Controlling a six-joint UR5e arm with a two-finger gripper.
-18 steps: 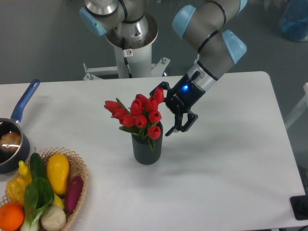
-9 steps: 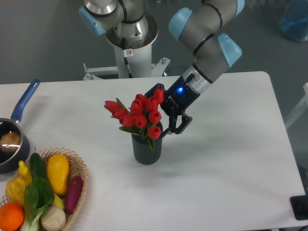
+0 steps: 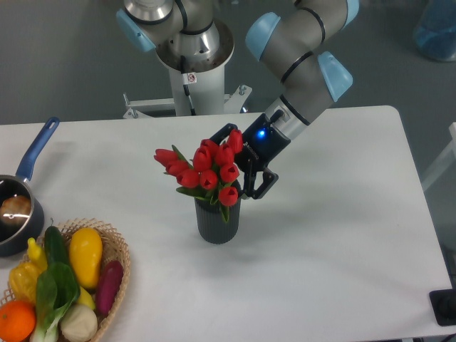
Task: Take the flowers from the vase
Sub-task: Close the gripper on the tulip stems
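Since a second ago, my gripper (image 3: 241, 162) is sliding toward nine o'clock, closing on the red tulips (image 3: 205, 168), which are sitting upright in the ribbed dark grey vase (image 3: 217, 221) near the table's (image 3: 335, 242) centre. Its fingers are standing apart, one behind the blooms, one at their three o'clock side. I am judging it best to drop lower and pinch the stems rather than the heads, then lift straight up. I am reading no writing; the round sticker on the robot base (image 3: 190, 78) is too small.
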